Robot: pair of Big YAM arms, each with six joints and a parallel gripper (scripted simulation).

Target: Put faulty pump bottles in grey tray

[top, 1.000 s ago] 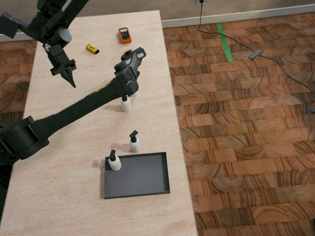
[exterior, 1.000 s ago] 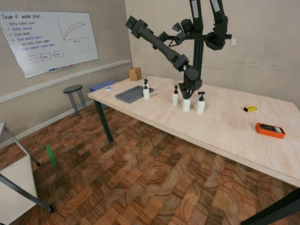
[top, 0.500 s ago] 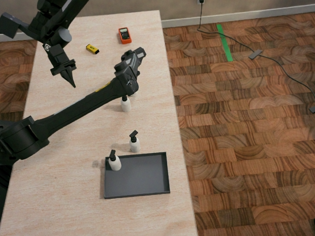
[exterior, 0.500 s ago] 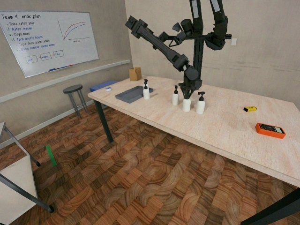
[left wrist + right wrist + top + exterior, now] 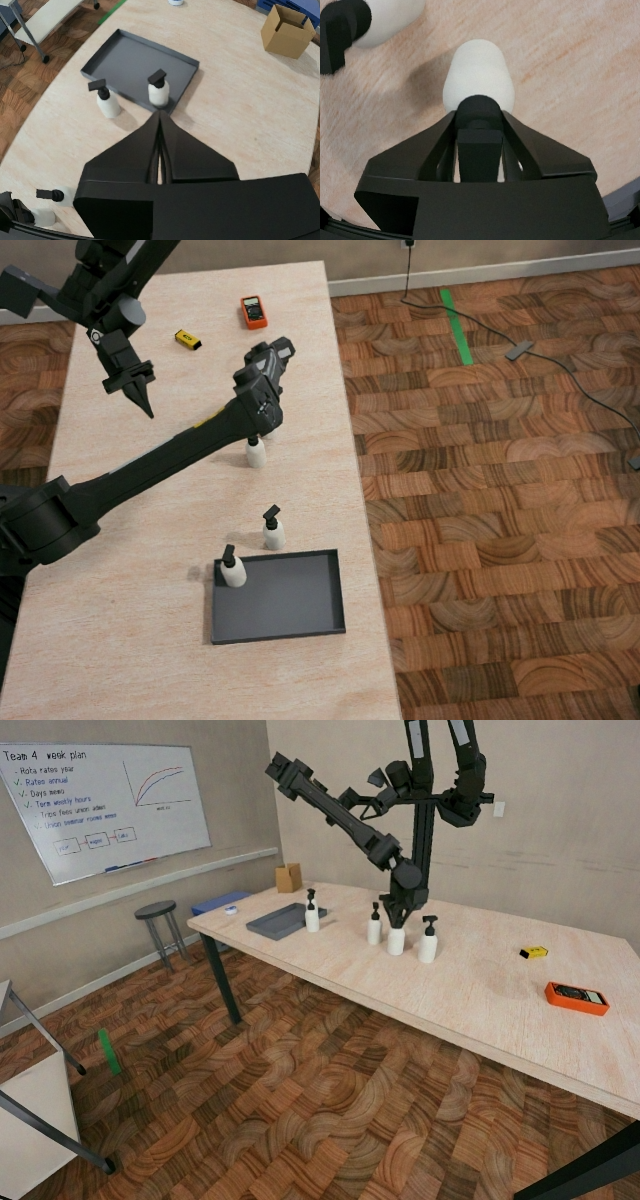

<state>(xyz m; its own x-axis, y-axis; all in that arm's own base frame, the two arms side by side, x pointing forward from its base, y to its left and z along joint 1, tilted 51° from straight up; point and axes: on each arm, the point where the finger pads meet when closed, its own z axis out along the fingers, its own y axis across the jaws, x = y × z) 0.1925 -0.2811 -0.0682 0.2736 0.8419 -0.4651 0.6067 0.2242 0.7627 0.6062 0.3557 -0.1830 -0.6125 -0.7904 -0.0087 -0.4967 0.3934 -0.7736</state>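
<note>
I'm working on the middle pump bottle (image 5: 268,435) (image 5: 395,941) (image 5: 45,216) (image 5: 479,75), standing upright on the table in the row away from the tray. The right gripper (image 5: 397,925) (image 5: 31,217) (image 5: 478,118) is pinching it at the black collar under the pump head; its fingertips are hidden in the top view. Being empty, it's probably handling light and tippy: stiff smooth plastic, slippery at the shoulders. I'm judging the collar a fair hold, the upper body safer for carrying; pushing sideways up here could be toppling it. Whether its pump is sticking, I can't tell.

Either side, the tray-side bottle (image 5: 255,452) (image 5: 374,930) (image 5: 65,196) and the far-end bottle (image 5: 428,948) (image 5: 392,17) are standing close, so any lift is needing to go straight up.

Farther out, one bottle (image 5: 234,573) (image 5: 313,898) (image 5: 159,95) is standing inside the grey tray (image 5: 341,596) (image 5: 263,932) (image 5: 160,46) (image 5: 622,200), near a corner; another bottle (image 5: 274,535) (image 5: 312,920) (image 5: 108,106) is standing just outside the wall.

The left gripper (image 5: 150,415) (image 5: 363,816) (image 5: 159,119) is hovering with fingers pressed together, holding nothing. The multimeter (image 5: 253,312) (image 5: 576,997) and yellow box (image 5: 188,339) (image 5: 534,951) are lying well apart, out of my way.
</note>
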